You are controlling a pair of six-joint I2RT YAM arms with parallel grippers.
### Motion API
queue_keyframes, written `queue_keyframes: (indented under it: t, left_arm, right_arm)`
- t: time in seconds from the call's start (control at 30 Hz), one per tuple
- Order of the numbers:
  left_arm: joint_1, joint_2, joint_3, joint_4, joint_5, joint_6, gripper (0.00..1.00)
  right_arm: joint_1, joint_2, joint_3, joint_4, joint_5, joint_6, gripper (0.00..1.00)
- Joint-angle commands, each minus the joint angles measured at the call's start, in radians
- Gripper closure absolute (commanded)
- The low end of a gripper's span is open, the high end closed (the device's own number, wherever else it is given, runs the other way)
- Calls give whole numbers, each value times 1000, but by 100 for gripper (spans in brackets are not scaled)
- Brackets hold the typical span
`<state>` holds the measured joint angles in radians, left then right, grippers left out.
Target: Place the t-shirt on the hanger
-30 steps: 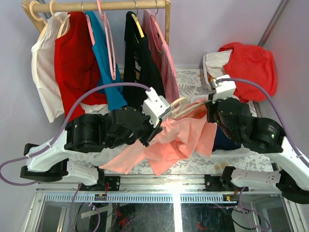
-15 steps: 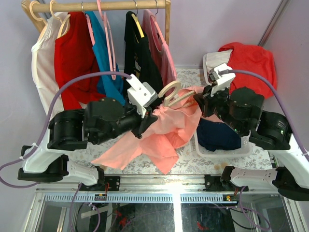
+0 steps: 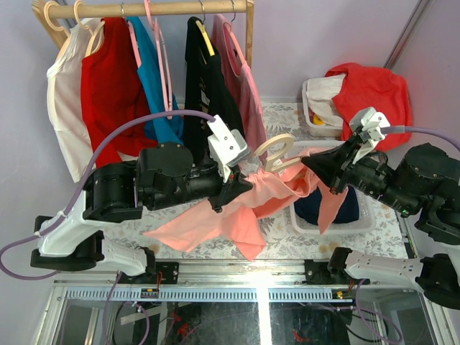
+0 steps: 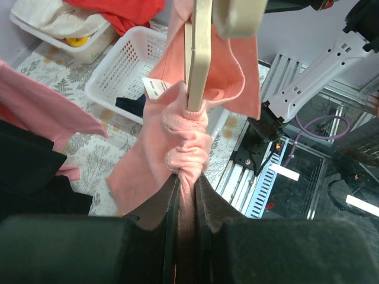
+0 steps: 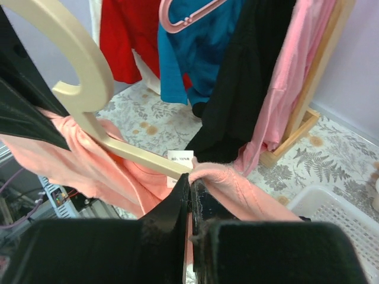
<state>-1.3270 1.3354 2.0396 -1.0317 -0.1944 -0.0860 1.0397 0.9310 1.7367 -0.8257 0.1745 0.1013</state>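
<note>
t-shirt (image 3: 241,215): salmon cloth held mid-air between both arms, spread so the hanger fits inside; hem droops near.
hanger (image 4: 198,59): cream, inside the neck, hook poking out.
left gripper (image 4: 186,183): clamped on cloth bunched over the hanger's left tip.
right gripper (image 5: 190,192): pinched on the t-shirt's right edge, just beside the hanger's arm.

The hanging clothes (image 3: 205,79) on the rack (image 3: 165,8) are crowding the back left of the counter (image 3: 284,118), their hems dangling just behind the left tool (image 3: 246,184); the t-shirt (image 3: 230,219), pinched by that tool and the right tool (image 3: 307,163), is spanning the middle with the hanger (image 3: 277,149), barring any pass between them. The white basket (image 3: 359,223) and the heaped bin (image 3: 310,115) behind it are filling the right side; only a bare strip of counter between rack and bin is lying free.
</note>
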Motion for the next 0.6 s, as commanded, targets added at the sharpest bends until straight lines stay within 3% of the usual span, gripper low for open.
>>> queue_keyframes:
  t: [0.0,0.3,0.57]
  left_arm:
    - [15,-3,21,126,69,42,100]
    - [60,-99,-177,249,94,39,100]
    - [66,-158,-255,309,109,45,100]
  right_arm:
    - [3,54,81,26,-150,-16,100]
    - [3,37,-50,5,-226,-8,99]
    - [3,-11,-149,-4,-182,15,75]
